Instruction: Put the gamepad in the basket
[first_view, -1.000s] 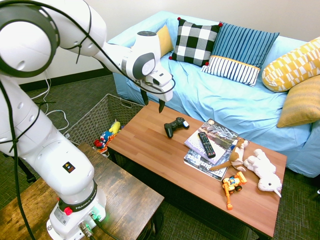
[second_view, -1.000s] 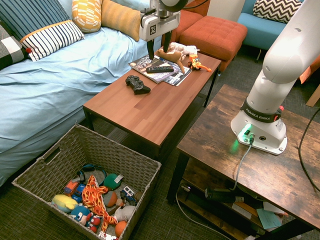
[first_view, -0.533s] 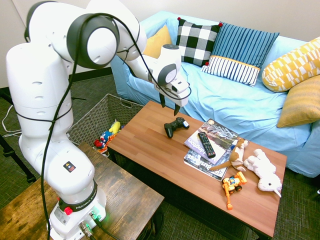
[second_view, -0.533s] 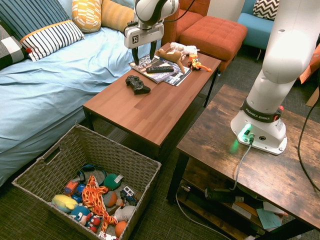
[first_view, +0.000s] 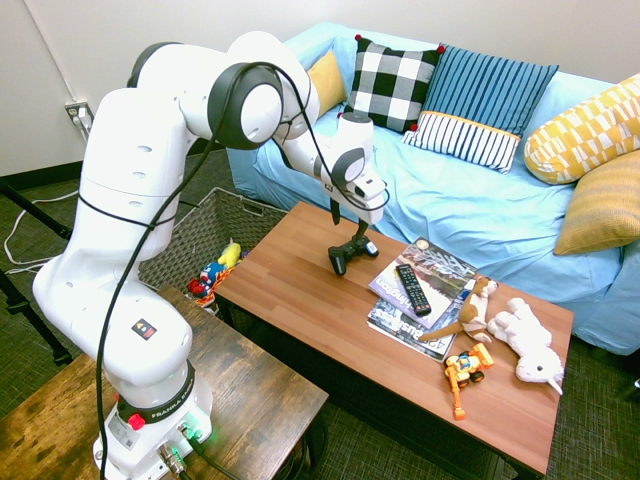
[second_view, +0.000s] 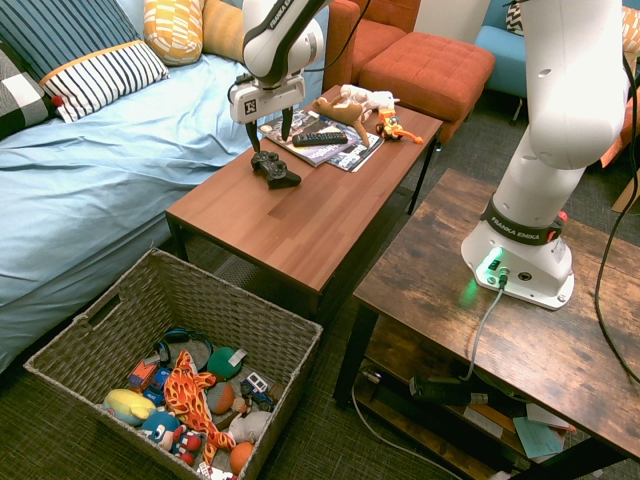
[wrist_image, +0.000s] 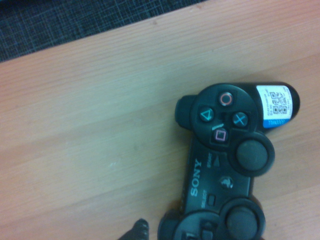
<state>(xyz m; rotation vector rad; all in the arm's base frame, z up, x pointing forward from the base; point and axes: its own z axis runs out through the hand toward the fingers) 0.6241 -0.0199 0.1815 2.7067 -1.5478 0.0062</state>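
Across the room, along the wall, the blue-covered sofa (first_view: 440, 180) is the largest thing, with the wooden coffee table (first_view: 300, 300) in front of it. Off one end of that table, down on the floor, stands the grey woven basket (second_view: 215, 300), toys already inside. Smaller, above the table, is the gripper (second_view: 268, 145), its fingers spread wide, with nothing in their hold. Smallest of these is the gamepad (second_view: 273, 170), lying on the tabletop just below the fingertips, near the magazines (second_view: 325, 145) and the TV remote (second_view: 320, 139).

The step in hand looks to be lining up for the grasp. To do it well, the fingers should straddle the narrow middle of the body and come straight down, low enough to grip its sides rather than slide off the rounded thumbsticks. A grip out on one horn would probably let it swing or twist on the lift. One fingertip seems very near the gamepad, so a small correction before lowering may save a nudge.

The wrist view gives the buttons, both sticks and the pale label (wrist_image: 275, 106) on one horn, but no basket. The second exterior view looks right into the basket; the first shows only part of its inside, the arm and table hiding the rest.
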